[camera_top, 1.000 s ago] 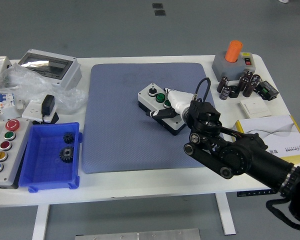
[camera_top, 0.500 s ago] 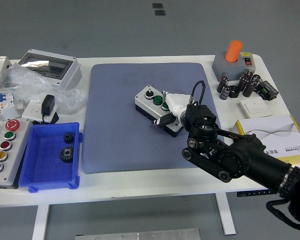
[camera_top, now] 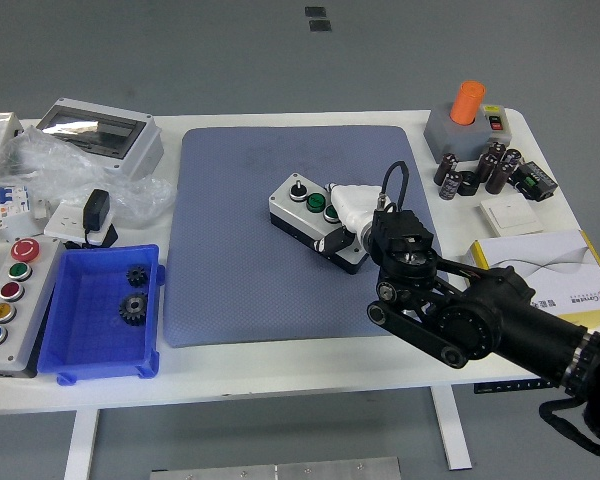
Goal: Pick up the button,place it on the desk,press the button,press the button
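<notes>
Lower right of frame: black right arm (camera_top: 490,325) coming in from corner, reaching up-left over blue mat (camera_top: 240,250). Centre: right hand (camera_top: 352,215), white-covered, fingers curled round right end of button box (camera_top: 315,220); black digit across its front side. Box flat on mat, tilted diag., w/ black knob & green button on top. Upper right: orange-capped grey unit (camera_top: 465,120) on white table (camera_top: 280,365).
</notes>
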### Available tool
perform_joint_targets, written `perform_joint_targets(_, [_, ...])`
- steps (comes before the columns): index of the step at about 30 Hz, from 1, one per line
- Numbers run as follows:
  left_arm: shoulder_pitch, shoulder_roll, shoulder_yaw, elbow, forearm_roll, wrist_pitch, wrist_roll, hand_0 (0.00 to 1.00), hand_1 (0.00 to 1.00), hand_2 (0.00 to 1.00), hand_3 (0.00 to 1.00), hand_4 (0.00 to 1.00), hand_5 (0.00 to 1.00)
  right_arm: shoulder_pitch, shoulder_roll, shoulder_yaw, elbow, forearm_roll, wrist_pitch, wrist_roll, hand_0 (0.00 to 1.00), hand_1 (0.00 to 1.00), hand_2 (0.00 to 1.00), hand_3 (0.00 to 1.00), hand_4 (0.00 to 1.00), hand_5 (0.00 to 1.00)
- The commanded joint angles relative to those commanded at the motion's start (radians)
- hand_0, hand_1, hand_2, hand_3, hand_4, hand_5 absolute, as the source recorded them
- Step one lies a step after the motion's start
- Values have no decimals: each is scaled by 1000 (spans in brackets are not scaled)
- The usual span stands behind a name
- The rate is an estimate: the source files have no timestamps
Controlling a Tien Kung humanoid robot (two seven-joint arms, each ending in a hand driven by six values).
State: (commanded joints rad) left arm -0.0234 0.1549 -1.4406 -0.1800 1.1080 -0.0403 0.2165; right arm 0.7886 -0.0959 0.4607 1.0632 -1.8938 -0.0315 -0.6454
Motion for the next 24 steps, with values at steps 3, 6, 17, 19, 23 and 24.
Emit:
perform_joint_targets(3, [0,0,2,0,-2,2,0,615,542,520,571,438,74,5,-11,-10,18,-6,-10,0,194,415,361,484,446,2])
perform_joint_targets(6, [-1,1,3,0,-3,2,0,615,542,520,571,438,74,14,-32,-26,45,-3,-17,0,194,415,361,484,446,2])
perform_joint_targets(17, [1,1,10,0,-11,6,4,614,544,524,574,443,74,94,-165,-182,160,54,-143,142,244,473,413,532,272,2])
perform_joint_targets(19, [0,1,12,0,-12,7,5,614,544,524,574,443,74,117,-178,-220,171,48,-185,189,244,473,413,532,272,2])
perform_joint_targets(23, [-6,2,11,0,-7,7,5,614,545,524,575,446,86,162,-184,-300,160,32,-269,283,269,489,432,512,207,2])
perform_joint_targets(24, [-8,2,11,0,-6,7,5,614,545,524,575,446,86,171,-184,-316,154,32,-285,306,269,489,432,512,207,2])
